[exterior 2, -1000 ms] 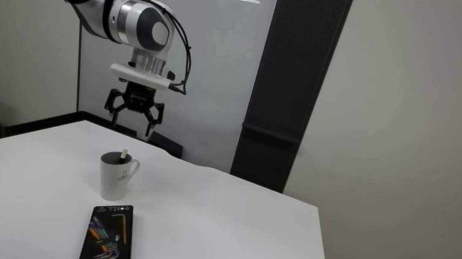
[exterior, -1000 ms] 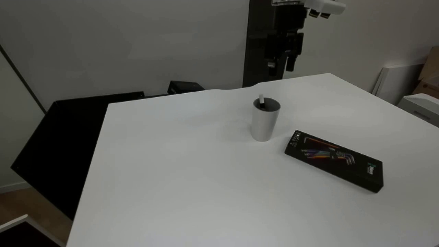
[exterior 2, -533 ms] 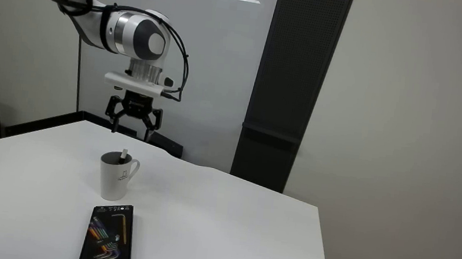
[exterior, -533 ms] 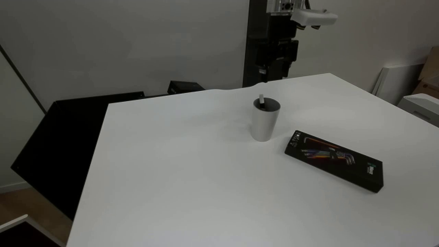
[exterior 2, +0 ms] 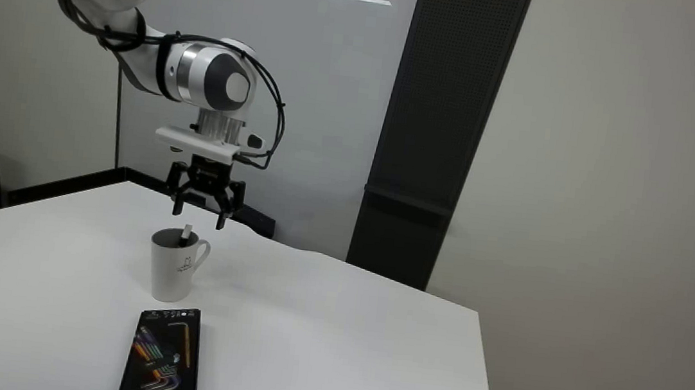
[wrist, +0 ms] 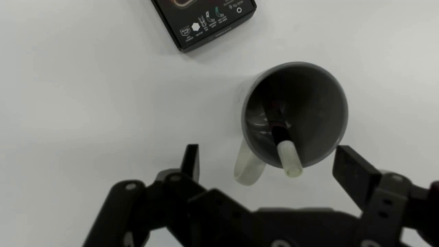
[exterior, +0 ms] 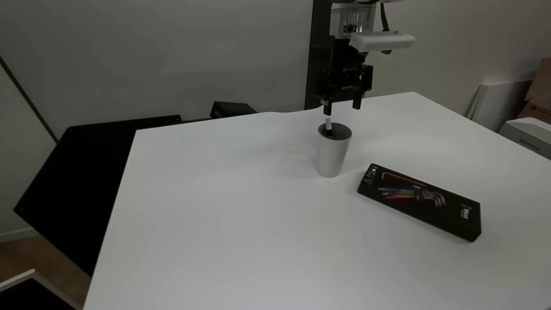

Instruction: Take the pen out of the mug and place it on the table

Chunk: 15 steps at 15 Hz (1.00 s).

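In the wrist view, one finger [wrist: 190, 161] of the gripper [exterior 2: 198, 217] stands to the left of the mug [wrist: 315, 103], apart from it. Next, a black box [wrist: 212, 25] lies on the table [wrist: 85, 103] above and left of the mug, and the handle [wrist: 248, 168] juts from the mug's lower left. The pen [wrist: 287, 151] is inside the mug and tilted; its long axis slants from the dark interior at upper left to the white end, which points up above the rim, just right of the handle. Rightmost, the other finger [wrist: 356, 176] shows just beside the mug's rim. The fingers are spread apart, gripping nothing, and in both exterior views they are higher than the mug and clear of the pen.

Only the wrist view shows a dim reddish part low on the pen. In an exterior view, a small printed mark [exterior 2: 186, 263] sits on the mug beside the handle; in an exterior view, the mug's wall [exterior: 330, 157] looks plain, with the box to the mug's right.
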{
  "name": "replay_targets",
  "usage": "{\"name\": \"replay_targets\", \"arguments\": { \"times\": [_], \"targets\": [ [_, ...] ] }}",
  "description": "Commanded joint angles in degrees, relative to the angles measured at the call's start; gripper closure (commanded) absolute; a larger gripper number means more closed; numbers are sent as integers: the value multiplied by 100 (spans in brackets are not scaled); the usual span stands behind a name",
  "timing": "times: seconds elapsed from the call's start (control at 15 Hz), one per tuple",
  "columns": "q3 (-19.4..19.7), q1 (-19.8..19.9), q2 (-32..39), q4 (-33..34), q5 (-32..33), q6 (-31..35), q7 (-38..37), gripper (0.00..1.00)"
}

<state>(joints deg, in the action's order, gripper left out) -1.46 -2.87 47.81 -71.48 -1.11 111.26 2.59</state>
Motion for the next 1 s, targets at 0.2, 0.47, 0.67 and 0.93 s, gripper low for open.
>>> {"name": "replay_targets", "arguments": {
  "times": [0.2, 0.47, 0.67, 0.93],
  "targets": [
    [-22, 14, 185, 221, 21, -118, -47, 0],
    [16, -28, 168, 231, 89, -100, -70, 0],
    [0, -54, 206, 235, 109, -122, -42, 0],
    [-15, -94, 346, 407, 118, -320, -23, 0]
  ]
}}
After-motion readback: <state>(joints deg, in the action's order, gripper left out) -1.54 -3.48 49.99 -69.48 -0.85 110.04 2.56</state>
